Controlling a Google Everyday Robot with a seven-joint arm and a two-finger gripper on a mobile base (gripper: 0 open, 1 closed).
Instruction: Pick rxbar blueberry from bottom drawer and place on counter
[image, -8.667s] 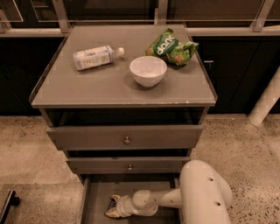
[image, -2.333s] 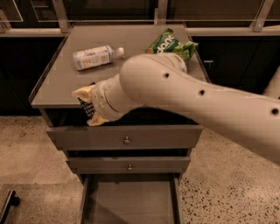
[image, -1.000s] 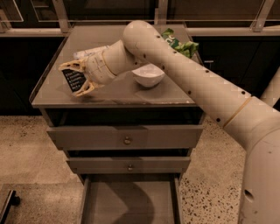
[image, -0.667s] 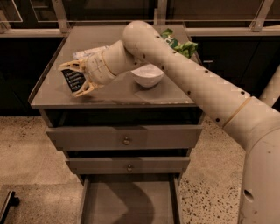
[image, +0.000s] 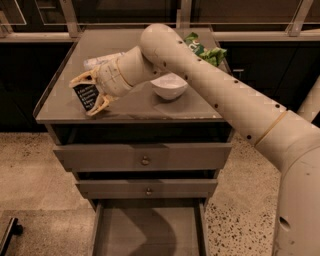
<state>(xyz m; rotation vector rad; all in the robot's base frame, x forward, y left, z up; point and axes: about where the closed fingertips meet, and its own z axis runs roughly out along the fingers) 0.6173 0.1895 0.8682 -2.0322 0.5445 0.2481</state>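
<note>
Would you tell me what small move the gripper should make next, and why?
Probably ease down a little and keep opening the fingers. The gripper is opening around the rxbar blueberry above the front-left part of the counter, the bar tilted and seemingly not lying flat. The white bowl sits apart to the right, so releasing here looks safe.

Bottle (image: 101, 59) mostly behind hand (image: 85, 98) above counter (image: 150, 108); rxbar blueberry (image: 87, 95) unreadable.
</note>
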